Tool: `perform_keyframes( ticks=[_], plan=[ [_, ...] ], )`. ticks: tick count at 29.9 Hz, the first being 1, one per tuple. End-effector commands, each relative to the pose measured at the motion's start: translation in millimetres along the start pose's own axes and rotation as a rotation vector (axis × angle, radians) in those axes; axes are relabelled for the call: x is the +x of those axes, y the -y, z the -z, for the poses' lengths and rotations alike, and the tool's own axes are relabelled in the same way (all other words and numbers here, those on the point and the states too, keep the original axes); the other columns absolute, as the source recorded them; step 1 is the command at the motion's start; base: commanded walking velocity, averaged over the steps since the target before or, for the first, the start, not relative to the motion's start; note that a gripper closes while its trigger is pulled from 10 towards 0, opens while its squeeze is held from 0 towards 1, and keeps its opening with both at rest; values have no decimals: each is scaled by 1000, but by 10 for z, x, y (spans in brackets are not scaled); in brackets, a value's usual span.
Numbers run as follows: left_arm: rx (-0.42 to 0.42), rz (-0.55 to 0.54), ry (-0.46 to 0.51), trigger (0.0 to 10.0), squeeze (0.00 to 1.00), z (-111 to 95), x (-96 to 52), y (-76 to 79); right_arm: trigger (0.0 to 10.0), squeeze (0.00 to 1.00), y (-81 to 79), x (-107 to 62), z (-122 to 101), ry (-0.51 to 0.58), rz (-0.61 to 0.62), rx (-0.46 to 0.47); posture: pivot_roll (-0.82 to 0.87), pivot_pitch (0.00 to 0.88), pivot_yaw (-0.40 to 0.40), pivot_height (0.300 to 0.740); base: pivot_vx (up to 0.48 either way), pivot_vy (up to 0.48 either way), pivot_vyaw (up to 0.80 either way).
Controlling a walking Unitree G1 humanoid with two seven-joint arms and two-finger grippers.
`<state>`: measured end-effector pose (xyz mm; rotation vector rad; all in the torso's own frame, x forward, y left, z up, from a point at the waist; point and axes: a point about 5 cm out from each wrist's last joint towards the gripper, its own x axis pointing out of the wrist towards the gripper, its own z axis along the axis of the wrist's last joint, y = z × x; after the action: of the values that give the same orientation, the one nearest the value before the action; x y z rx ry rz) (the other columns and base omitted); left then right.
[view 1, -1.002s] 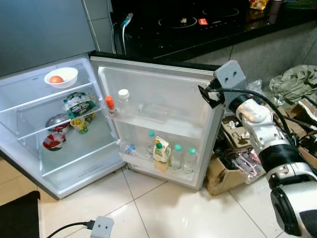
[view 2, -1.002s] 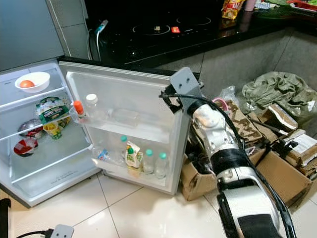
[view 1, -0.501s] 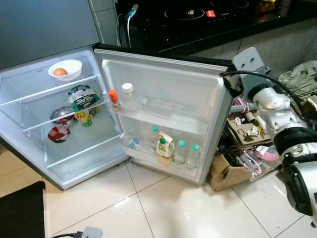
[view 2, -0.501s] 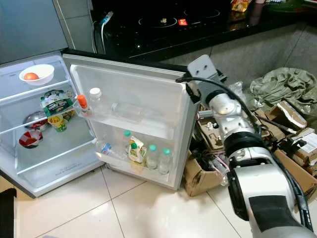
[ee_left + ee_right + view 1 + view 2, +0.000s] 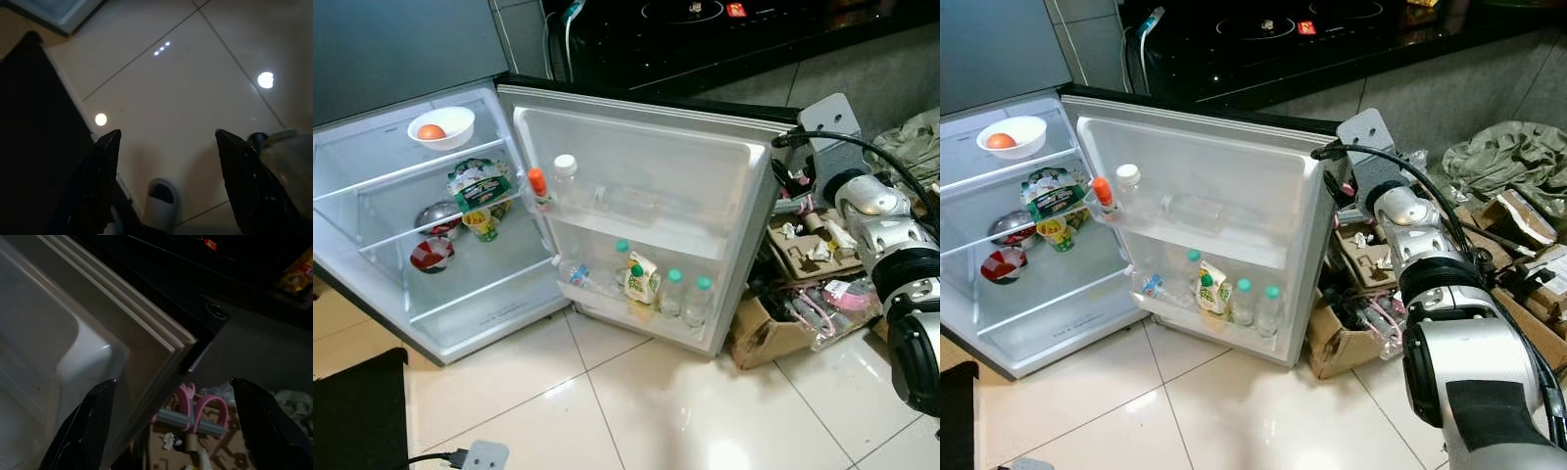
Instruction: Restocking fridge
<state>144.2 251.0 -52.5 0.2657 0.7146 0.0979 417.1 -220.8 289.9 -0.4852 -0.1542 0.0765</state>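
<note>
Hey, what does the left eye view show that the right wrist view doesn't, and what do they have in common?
Left eye view alone: the fridge's inside, with a white bowl holding an orange fruit on the top shelf, a red bowl lower down, and bottles in the door's bottom rack.
Right wrist view alone: a yellow packet on the dark counter.
Shared: the open fridge door, the cardboard box of clutter beside it, and the pink hangers in it.

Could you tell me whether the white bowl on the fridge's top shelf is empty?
No, the white bowl on the top shelf of the fridge holds a single round orange-red item.
</note>
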Motion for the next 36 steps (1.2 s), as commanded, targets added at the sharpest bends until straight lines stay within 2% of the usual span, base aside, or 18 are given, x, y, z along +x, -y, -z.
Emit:
perform_keyframes(
  ticks=[1, 6, 15, 17, 19, 21, 22, 24, 25, 27, 33, 35, 36],
  plan=[
    [7, -24, -37, 10000, 0, 102, -67, -140, 10000, 0, -45, 14, -18, 9, -31, 24, 100, 235, 57, 710, 0, 0, 0],
    [19, -57, -42, 10000, 0, 148, -164, -310, 10000, 0, -92, 41, -117, 50, -83, 31, 133, 236, 66, 710, 0, 0, 0],
    [26, -64, -46, 10000, 0, 160, -209, -364, 10000, 0, -123, 58, -180, 69, -117, 38, 149, 234, 79, 710, 0, 0, 0],
    [32, -62, -42, 10000, 0, 127, -213, -376, 10000, 0, -162, 61, -221, 85, -195, 54, 149, 230, 85, 710, 0, 0, 0],
    [32, -62, -42, 10000, 0, 127, -213, -376, 10000, 0, -162, 61, -221, 85, -195, 54, 149, 230, 85, 710, 0, 0, 0],
    [38, -58, -40, 10000, 0, 106, -209, -386, 10000, 0, -206, 58, -253, 99, -280, 64, 143, 227, 92, 710, 0, 0, 0],
    [38, -58, -40, 10000, 0, 106, -209, -386, 10000, 0, -206, 58, -253, 99, -280, 64, 143, 227, 92, 710, 0, 0, 0],
    [43, -52, -39, 10000, 0, 86, -201, -384, 10000, 0, -271, 52, -289, 112, -387, 79, 139, 224, 93, 710, 0, 0, 0],
    [43, -52, -39, 10000, 0, 86, -201, -384, 10000, 0, -271, 52, -289, 112, -387, 79, 139, 224, 93, 710, 0, 0, 0],
    [43, -47, -38, 10000, 0, 69, -189, -370, 10000, 0, -340, 44, -331, 130, -484, 85, 130, 221, 94, 710, 0, 0, 0],
    [41, -39, -38, 10000, 0, 48, -171, -341, 10000, 0, -449, 26, -387, 167, -607, 78, 117, 227, 93, 710, 0, 0, 0],
    [41, -39, -38, 10000, 0, 48, -171, -341, 10000, 0, -449, 26, -387, 167, -607, 78, 117, 227, 93, 710, 0, 0, 0],
    [40, -36, -39, 10000, 0, 43, -169, -325, 10000, 0, -499, 13, -408, 190, -660, 83, 110, 231, 92, 710, 0, 0, 0]
  ],
)
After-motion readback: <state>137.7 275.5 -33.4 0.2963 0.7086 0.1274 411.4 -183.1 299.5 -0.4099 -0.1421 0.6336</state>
